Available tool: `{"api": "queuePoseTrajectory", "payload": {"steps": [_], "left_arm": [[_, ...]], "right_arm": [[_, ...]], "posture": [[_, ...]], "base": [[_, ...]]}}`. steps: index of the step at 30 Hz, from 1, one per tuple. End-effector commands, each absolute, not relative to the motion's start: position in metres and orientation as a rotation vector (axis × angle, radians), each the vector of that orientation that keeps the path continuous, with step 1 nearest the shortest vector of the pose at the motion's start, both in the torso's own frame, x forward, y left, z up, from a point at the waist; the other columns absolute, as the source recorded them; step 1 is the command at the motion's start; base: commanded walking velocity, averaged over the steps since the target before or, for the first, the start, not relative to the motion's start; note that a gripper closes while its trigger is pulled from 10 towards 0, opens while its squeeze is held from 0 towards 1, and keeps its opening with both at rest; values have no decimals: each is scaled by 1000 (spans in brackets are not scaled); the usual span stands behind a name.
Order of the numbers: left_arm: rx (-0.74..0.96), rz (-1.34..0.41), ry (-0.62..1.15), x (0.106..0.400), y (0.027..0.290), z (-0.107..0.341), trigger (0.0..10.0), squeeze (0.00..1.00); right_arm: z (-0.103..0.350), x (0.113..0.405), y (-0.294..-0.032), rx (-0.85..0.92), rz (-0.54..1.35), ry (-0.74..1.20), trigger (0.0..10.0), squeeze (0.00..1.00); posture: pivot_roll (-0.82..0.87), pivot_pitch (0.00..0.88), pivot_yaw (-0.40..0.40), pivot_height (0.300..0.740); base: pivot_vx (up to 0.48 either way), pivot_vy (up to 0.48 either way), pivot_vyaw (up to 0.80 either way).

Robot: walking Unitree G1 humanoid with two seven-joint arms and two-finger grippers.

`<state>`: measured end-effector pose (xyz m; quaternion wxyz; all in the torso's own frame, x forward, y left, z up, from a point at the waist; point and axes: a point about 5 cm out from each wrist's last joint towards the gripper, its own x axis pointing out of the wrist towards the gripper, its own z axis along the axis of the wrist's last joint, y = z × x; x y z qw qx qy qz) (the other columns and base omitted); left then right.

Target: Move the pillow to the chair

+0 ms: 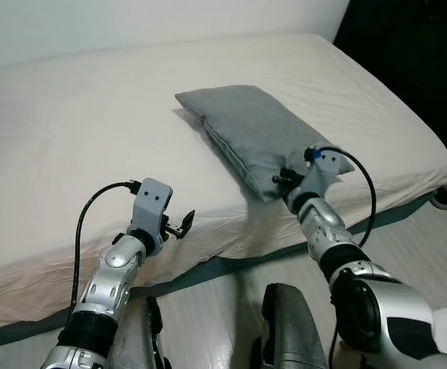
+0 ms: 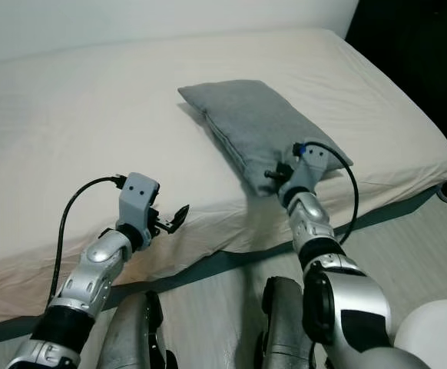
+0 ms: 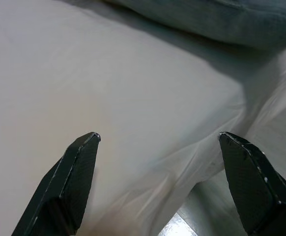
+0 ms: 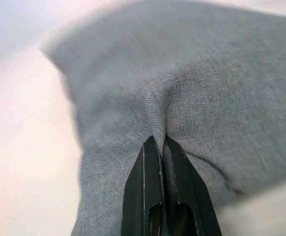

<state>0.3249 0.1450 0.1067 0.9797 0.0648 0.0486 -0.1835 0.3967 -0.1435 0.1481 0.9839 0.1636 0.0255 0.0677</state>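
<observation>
On the bed point(image 1: 70, 131), near its front edge, the grey pillow point(image 1: 250, 131) lies with its near end raised — it looks soft and light, so a pinch of fabric at the near corner should hold it. In the left wrist view, the left gripper point(image 3: 157, 140) has its jaws wide apart above the sheet. In the right wrist view, the right gripper point(image 4: 161, 147) has its jaws together — clamped on a fold of the pillow.

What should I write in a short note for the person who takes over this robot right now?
Right gripper: shut on the near corner of the grey pillow, fabric pinched between its fingers.
Left gripper: open, holding nothing, over the bed near its front edge.
Pillow: near end lifted off the bed, to the robot's right.
Done: grasp on the pillow.
Left: lift the pillow, carry it to the chair, set it down.
</observation>
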Motion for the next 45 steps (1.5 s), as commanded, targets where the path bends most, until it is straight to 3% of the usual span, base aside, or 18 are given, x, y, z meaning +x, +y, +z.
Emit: {"api": "queuePoseTrajectory", "payload": {"steps": [1,4,14,27,28,31,32,37,38,40,43,45], "left_arm": [[137,-355,113,324,150,103,10000,0],[147,-312,106,328,162,106,10000,0],[176,-253,94,330,180,110,10000,0],[184,-174,83,335,195,114,10000,0],[183,-173,81,335,195,115,10000,0],[183,-173,79,335,195,115,10000,0],[130,-179,101,332,194,113,10000,0],[-32,-240,178,322,187,102,10000,0],[-152,-298,217,309,182,95,10000,1000],[-188,-311,223,304,181,93,10000,1000],[-452,-305,191,291,183,95,10000,1000],[-516,-313,178,286,182,97,10000,1000]], "right_arm": [[168,402,-134,339,184,-28,0,0],[207,409,-100,384,291,-144,0,0],[263,408,-47,447,421,-296,0,0],[279,386,21,495,603,-309,0,0],[272,383,29,448,629,-284,5882,0],[266,380,34,413,644,-267,5882,0],[250,383,23,384,606,-234,10000,0],[225,392,-9,345,489,-188,10000,0],[200,393,-37,297,422,-144,10000,0],[191,393,-45,281,407,-129,10000,0],[162,385,-77,263,364,-94,10000,0],[156,382,-84,263,364,-92,10000,0]], "posture": [[91,202,-34,560],[93,187,-40,560],[96,167,-42,560],[96,169,-39,560],[102,171,-46,560],[103,172,-49,560],[100,172,-49,560],[97,171,-48,560],[81,170,-42,560],[81,170,-42,560],[70,170,-38,560],[69,170,-38,560]], "base": [[0,0,0],[0,0,0],[0,0,0],[0,0,0],[0,0,0],[0,0,0],[0,0,0],[0,0,0],[0,0,0],[0,0,0],[0,0,0],[0,0,0]]}}
